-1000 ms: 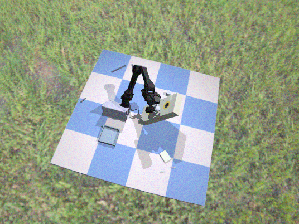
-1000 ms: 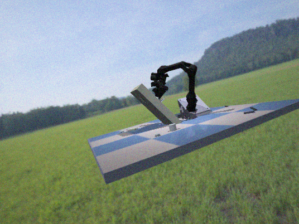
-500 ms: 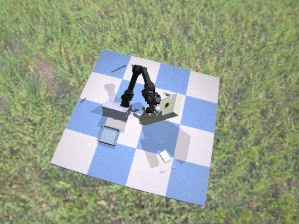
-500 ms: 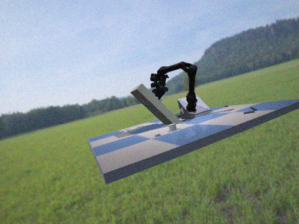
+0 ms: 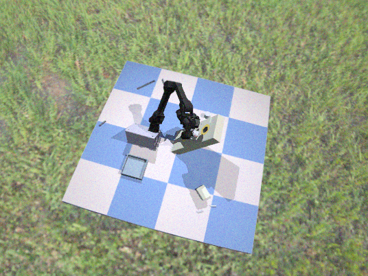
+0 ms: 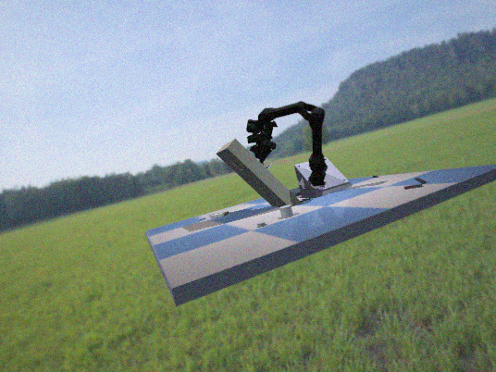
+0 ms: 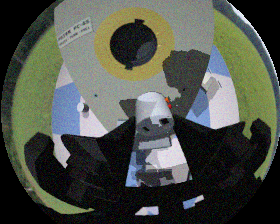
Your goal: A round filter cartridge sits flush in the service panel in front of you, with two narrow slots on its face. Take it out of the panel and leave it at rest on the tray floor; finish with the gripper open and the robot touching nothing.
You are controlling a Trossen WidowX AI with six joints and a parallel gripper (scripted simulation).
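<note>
The pale service panel [image 5: 215,132] [image 6: 254,172] [image 7: 188,16] stands tilted on the checkered platform. Its yellow ring [image 5: 205,129] [image 7: 103,47] surrounds a dark, empty socket [image 7: 133,43]. My gripper [image 5: 193,132] [image 6: 265,154] [image 7: 154,118] hangs just in front of the panel face, below the socket. It is shut on the white round filter cartridge [image 5: 196,132] [image 7: 153,112], which is out of the panel and held in the air. The grey tray [image 5: 134,167] lies flat on the platform, well to the left and nearer the front than the gripper.
The arm stands on a grey base box [image 5: 141,135] [image 6: 324,178] between panel and tray. A small pale block [image 5: 202,191] [image 6: 286,211] lies toward the front. A dark rod [image 5: 145,84] lies at the back left. Grass surrounds the platform's edges.
</note>
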